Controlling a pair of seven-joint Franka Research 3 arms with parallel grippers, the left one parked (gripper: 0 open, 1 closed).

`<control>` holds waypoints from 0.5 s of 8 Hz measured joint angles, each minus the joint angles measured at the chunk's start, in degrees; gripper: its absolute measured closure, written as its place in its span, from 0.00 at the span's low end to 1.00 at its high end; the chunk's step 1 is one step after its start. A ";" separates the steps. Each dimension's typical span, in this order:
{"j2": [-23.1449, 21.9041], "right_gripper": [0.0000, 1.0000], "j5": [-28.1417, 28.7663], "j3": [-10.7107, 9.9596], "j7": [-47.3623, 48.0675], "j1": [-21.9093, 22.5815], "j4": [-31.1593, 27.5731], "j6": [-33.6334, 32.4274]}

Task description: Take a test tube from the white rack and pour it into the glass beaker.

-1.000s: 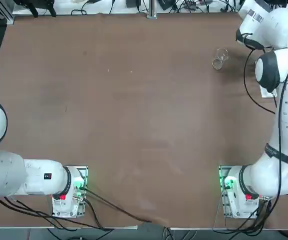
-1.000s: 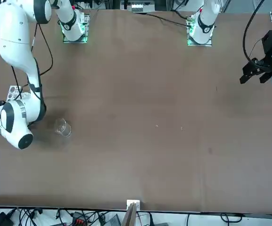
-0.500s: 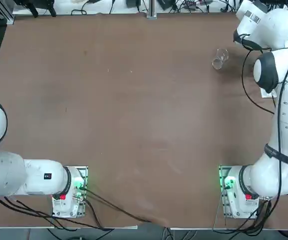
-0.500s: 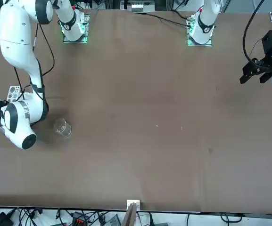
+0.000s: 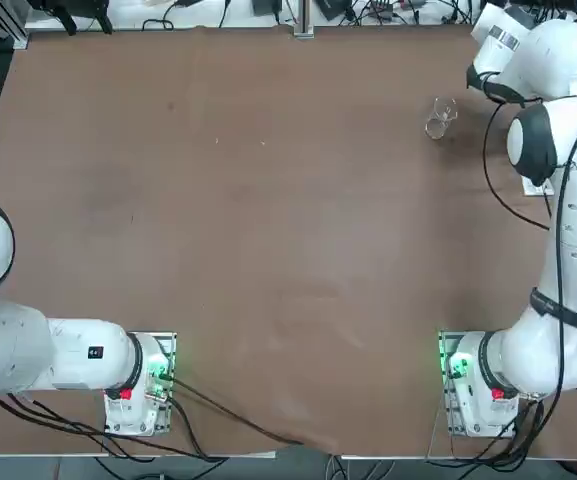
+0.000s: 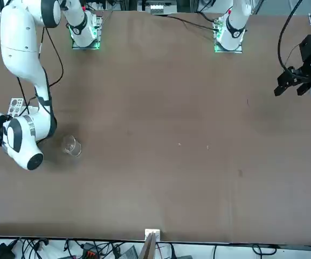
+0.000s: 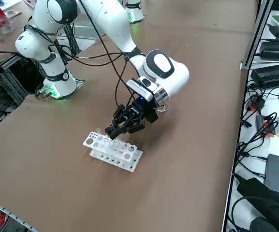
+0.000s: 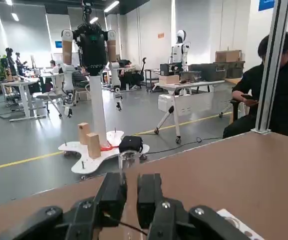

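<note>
No legible labels (rack (image 7: pixel 112 152) plain white)

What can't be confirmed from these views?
- Top view: the white rack is mostly hidden under the arm.
- Right side view: the right gripper is over the rack's far edge; whether it holds a tube can't be told.
- Front view: whether the glass beaker holds anything is too small to tell.

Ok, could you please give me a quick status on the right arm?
Right gripper shut on a test tube, over the white rack. Glass beaker stands apart. Nothing in the way.
</note>
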 joint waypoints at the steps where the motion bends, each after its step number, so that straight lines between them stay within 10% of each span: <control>1: 0.54 0.81 -0.01 0.00 0.60 0.00 -0.02 0.67; 4: 1.73 0.81 -0.01 -0.01 1.64 -0.01 -0.02 1.95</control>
